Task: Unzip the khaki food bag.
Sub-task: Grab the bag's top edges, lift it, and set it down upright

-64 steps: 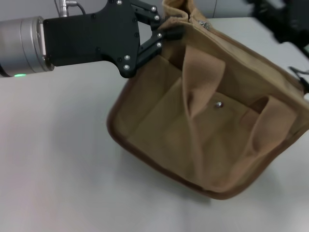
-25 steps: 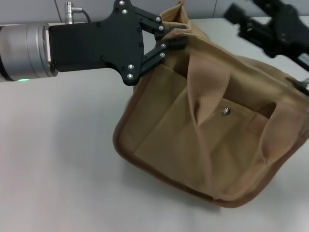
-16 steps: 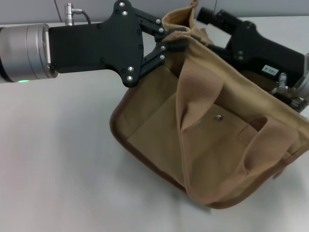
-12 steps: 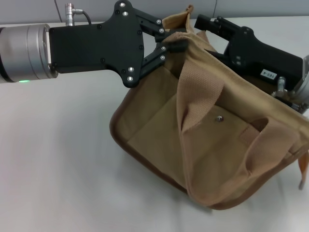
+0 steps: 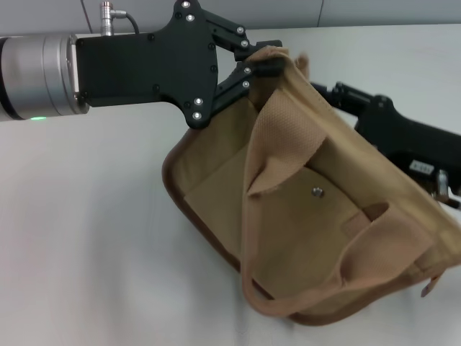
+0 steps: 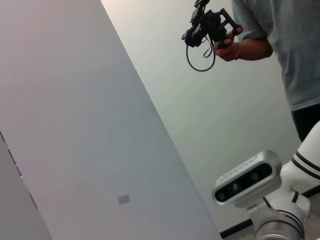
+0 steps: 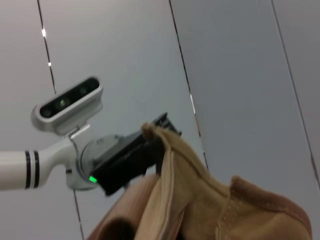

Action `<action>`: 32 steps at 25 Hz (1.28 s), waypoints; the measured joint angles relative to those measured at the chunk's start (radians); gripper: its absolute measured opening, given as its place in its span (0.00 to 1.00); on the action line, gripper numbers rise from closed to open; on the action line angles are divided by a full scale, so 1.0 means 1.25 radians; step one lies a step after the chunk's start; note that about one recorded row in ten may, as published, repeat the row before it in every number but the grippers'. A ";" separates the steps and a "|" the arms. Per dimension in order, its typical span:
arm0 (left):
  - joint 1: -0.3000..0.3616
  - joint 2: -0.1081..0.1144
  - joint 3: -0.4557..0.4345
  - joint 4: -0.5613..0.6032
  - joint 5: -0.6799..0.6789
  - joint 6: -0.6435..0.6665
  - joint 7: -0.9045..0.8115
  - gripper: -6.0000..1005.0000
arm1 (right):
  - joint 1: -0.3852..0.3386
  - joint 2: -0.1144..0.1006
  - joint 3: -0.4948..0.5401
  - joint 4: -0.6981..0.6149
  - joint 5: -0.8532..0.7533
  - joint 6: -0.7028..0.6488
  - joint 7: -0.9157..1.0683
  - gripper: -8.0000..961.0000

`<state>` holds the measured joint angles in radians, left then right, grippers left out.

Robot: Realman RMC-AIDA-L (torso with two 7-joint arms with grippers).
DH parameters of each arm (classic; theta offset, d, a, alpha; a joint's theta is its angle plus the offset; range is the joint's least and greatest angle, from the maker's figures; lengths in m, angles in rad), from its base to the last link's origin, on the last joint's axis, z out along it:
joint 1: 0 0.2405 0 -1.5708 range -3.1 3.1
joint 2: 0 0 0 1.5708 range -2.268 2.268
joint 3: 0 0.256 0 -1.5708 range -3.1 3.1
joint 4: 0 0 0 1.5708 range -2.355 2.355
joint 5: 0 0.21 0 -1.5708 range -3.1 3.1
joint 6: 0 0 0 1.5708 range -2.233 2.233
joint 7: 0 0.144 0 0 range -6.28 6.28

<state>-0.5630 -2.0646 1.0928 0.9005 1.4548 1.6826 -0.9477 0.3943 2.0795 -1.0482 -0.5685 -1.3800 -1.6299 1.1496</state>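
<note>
The khaki food bag (image 5: 288, 223) hangs tilted over the table, front pocket and metal snap (image 5: 316, 192) facing me. Its webbing handle flops down over the front. My left gripper (image 5: 265, 59) is shut on the bag's top left corner and holds it up. My right gripper (image 5: 333, 91) reaches in from the right along the far side of the bag's top edge, with its tips behind the fabric. The top zipper is hidden. The right wrist view shows the bag's top rim (image 7: 200, 200) and the left gripper (image 7: 131, 161) farther off.
The white table (image 5: 86, 252) spreads to the left and front of the bag. The left wrist view shows only a wall, a person (image 6: 280, 45) holding a black device, and my right arm with its wrist camera.
My right gripper came in from the upper right to the bag's top near the left gripper, then moved down along the top edge. The bag tilted and the handle flopped lower.
</note>
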 joint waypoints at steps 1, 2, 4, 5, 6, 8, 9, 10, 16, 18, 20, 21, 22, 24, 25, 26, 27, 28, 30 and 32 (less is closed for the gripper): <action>-0.001 0.000 0.000 0.000 0.000 0.000 0.000 0.06 | -0.010 0.001 0.004 0.000 -0.014 -0.004 -0.003 0.88; -0.001 0.000 0.000 0.000 0.000 0.000 0.000 0.06 | -0.010 0.001 0.004 0.000 -0.014 -0.004 -0.003 0.88; -0.001 0.000 0.000 0.000 0.000 0.000 0.000 0.06 | -0.026 0.001 0.007 0.001 -0.017 -0.006 -0.008 0.88; -0.001 0.000 0.000 0.000 0.000 0.000 0.000 0.06 | -0.033 0.001 0.009 0.001 -0.017 -0.008 -0.011 0.88; -0.001 0.000 0.000 0.000 0.000 -0.001 0.000 0.06 | -0.046 0.002 0.029 0.002 -0.015 -0.020 -0.020 0.88; -0.001 0.000 0.000 0.000 0.000 -0.002 0.000 0.06 | -0.052 0.002 0.050 0.006 -0.014 -0.034 -0.026 0.88; 0.000 0.000 -0.002 0.000 0.000 -0.002 0.000 0.06 | -0.057 0.002 0.078 0.011 -0.014 -0.049 -0.033 0.88; 0.001 0.000 -0.003 0.000 -0.001 -0.003 0.000 0.06 | -0.061 0.003 0.107 0.020 -0.015 -0.067 -0.042 0.88; 0.006 0.000 -0.006 0.000 -0.002 -0.004 0.000 0.06 | -0.085 0.001 0.266 0.097 -0.014 -0.173 -0.115 0.87; 0.006 0.000 -0.005 0.000 -0.002 -0.004 0.000 0.06 | -0.090 0.001 0.272 0.097 -0.014 -0.176 -0.118 0.86; 0.006 0.001 -0.003 0.000 -0.002 -0.004 0.002 0.06 | -0.094 0.002 0.279 0.096 -0.014 -0.183 -0.129 0.85; 0.006 0.001 -0.003 0.000 -0.002 -0.004 0.004 0.06 | -0.095 0.002 0.282 0.095 -0.014 -0.187 -0.136 0.85; 0.006 0.000 -0.003 0.000 -0.002 -0.004 0.007 0.06 | -0.095 0.002 0.284 0.095 -0.013 -0.192 -0.141 0.84; 0.006 0.000 -0.002 0.000 -0.002 -0.005 0.010 0.06 | -0.091 0.003 0.283 0.091 -0.014 -0.200 -0.151 0.84; 0.006 -0.001 -0.002 0.000 -0.002 -0.005 0.010 0.06 | -0.088 0.002 0.280 0.084 -0.016 -0.200 -0.153 0.83; 0.006 -0.001 -0.002 0.000 -0.002 -0.005 0.010 0.06 | -0.083 0.001 0.267 0.059 -0.040 -0.196 -0.162 0.83; 0.006 -0.001 -0.002 0.000 -0.002 -0.005 0.010 0.06 | -0.083 0.001 0.267 0.059 -0.040 -0.196 -0.162 0.82; 0.006 -0.001 -0.002 0.000 -0.002 -0.005 0.010 0.06 | -0.080 0.001 0.257 0.041 -0.060 -0.195 -0.170 0.82; 0.006 0.000 -0.002 0.000 -0.002 -0.004 0.010 0.06 | -0.075 0.003 0.239 0.010 -0.101 -0.195 -0.187 0.81; 0.006 0.000 -0.002 0.000 -0.002 -0.004 0.010 0.06 | -0.070 0.005 0.224 -0.011 -0.133 -0.191 -0.201 0.80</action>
<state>-0.5556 -2.0650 1.0900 0.9003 1.4519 1.6776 -0.9347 0.3070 2.0851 -0.7689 -0.5821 -1.5456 -1.8683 0.8978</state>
